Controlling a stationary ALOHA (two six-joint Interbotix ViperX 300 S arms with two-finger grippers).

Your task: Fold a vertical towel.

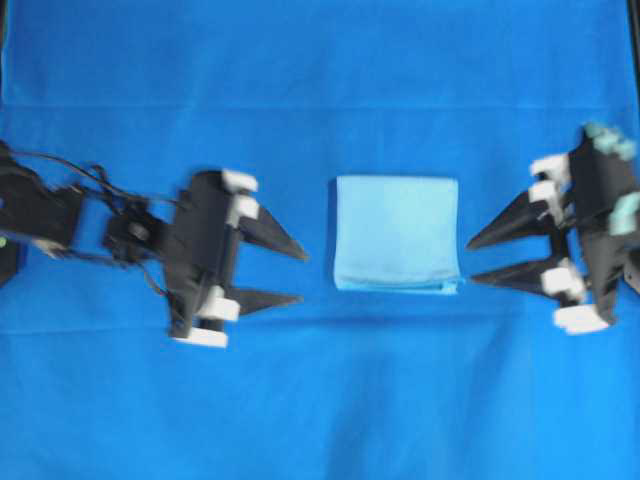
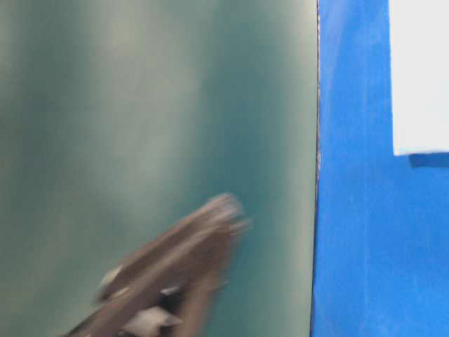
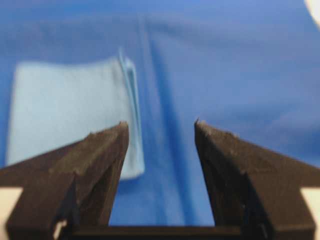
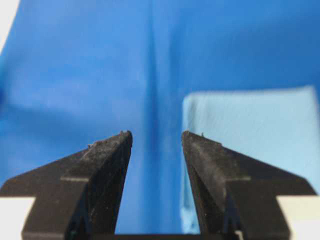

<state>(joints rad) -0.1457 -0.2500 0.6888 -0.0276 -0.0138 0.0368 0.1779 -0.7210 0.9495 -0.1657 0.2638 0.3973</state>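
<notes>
The towel (image 1: pixel 397 234) lies folded into a small pale blue rectangle at the middle of the deep-blue tablecloth (image 1: pixel 320 400). My left gripper (image 1: pixel 302 274) is open just left of it, fingertips pointing at its left edge, nothing between them. Open too, my right gripper (image 1: pixel 470 261) points at the towel's right edge, its lower fingertip close to the near right corner. The left wrist view has the towel (image 3: pixel 70 110) ahead on the left, layered edge showing, partly behind the left finger (image 3: pixel 95 165). The right wrist view shows the towel (image 4: pixel 255 135) ahead on the right, behind the right finger (image 4: pixel 210 170).
The tablecloth covers the whole work surface, with a crease running across near the far side (image 1: pixel 320 105). The table-level view is mostly a blurred green wall (image 2: pixel 154 105) with a blurred dark arm part (image 2: pixel 175 274) low in it.
</notes>
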